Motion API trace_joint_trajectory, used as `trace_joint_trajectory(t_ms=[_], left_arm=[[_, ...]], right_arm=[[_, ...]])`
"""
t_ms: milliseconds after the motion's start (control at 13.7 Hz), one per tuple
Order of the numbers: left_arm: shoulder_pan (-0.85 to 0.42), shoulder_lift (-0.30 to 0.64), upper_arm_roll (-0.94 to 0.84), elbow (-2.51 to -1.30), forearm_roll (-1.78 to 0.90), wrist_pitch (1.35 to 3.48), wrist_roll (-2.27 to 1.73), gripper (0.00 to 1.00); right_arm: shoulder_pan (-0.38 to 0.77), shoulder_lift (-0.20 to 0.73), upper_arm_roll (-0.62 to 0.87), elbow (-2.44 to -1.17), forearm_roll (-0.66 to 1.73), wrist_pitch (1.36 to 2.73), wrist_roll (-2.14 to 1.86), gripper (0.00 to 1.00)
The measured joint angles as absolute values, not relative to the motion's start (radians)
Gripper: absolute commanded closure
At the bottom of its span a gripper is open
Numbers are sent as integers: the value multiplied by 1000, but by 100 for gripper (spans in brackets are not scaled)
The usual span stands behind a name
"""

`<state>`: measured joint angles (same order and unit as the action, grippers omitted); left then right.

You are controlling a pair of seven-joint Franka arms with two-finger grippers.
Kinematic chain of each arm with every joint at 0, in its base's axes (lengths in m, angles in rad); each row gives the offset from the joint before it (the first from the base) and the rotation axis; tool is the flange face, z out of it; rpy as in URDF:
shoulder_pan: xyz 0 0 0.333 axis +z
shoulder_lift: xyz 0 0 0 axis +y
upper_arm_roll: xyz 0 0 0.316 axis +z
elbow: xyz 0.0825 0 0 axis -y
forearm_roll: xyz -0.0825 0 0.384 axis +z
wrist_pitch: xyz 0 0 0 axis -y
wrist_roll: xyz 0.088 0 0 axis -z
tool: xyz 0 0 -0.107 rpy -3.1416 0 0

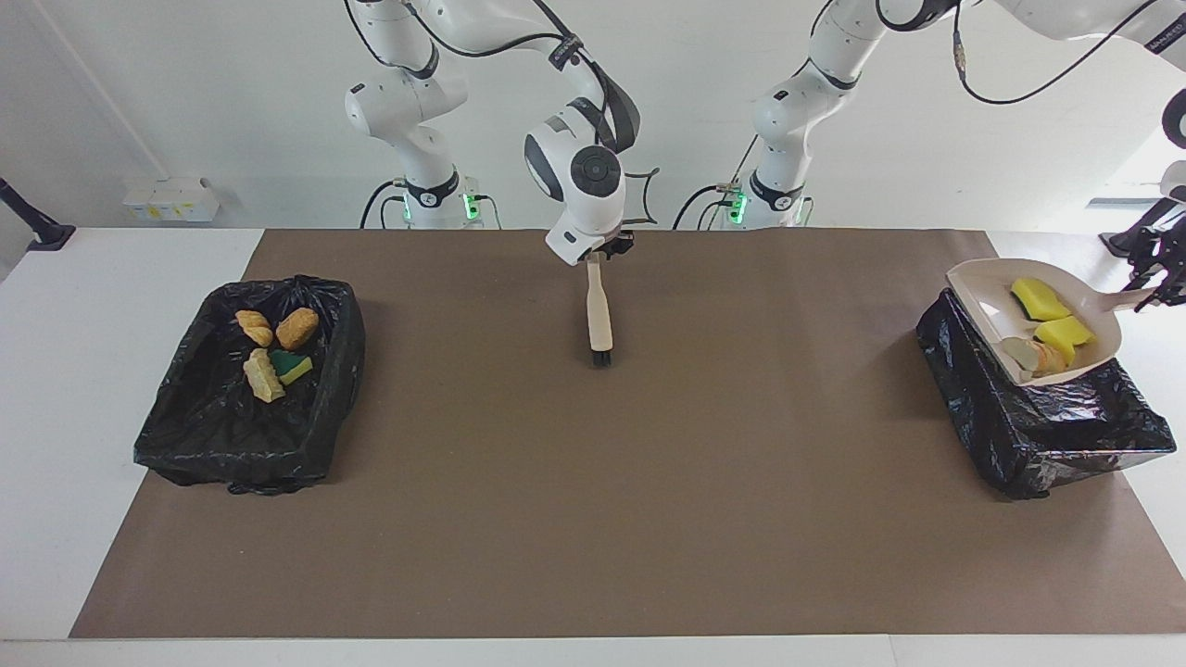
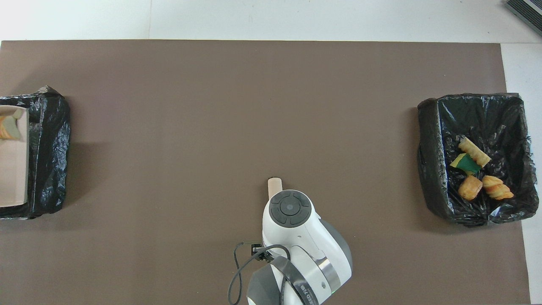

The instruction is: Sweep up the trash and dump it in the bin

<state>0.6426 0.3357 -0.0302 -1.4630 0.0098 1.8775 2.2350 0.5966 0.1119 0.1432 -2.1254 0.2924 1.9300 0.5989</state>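
In the facing view, your left gripper [image 1: 1158, 283], at the frame's edge, has its fingers clamped on the handle of the beige plastic dustpan [image 1: 987, 287]. It is raised over the black-lined bin [image 1: 1038, 435] at the left arm's table end and carries yellow sponge chunks [image 1: 1040, 298] and a bread slice [image 1: 1024, 353]. Your right gripper [image 1: 604, 250] is above the beige brush [image 1: 599, 315]; I cannot tell its fingers' state.

Overhead, the dustpan is cut off, and four scraps [image 2: 474, 163] lie in the other black-lined bin [image 2: 432, 169].

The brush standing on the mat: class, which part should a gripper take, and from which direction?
Grip the brush by the top of its slim handle, coming from above: it stands bristles-down on the mat, and the right gripper is at that end.
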Motion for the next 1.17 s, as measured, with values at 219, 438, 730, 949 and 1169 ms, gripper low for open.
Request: trace_joint_trajectory(t_ms=[219, 438, 730, 949, 1169], left_arm=[[634, 363, -47, -1438, 104, 1894, 2208, 100], [604, 363, -56, -1430, 228, 1900, 2066, 100], [539, 356, -59, -1424, 453, 1915, 1875, 100], [506, 333, -60, -1418, 594, 1928, 1826, 100], [456, 292, -62, -1442, 811, 1928, 1711, 100]], right_arm=[[586, 111, 134, -2101, 290, 1939, 578, 0], [546, 110, 130, -2066, 275, 1939, 558, 0], [510, 103, 126, -2019, 182, 1939, 553, 0], [419, 95, 122, -1947, 69, 1939, 553, 0], [299, 89, 120, -1868, -41, 1935, 509, 0]])
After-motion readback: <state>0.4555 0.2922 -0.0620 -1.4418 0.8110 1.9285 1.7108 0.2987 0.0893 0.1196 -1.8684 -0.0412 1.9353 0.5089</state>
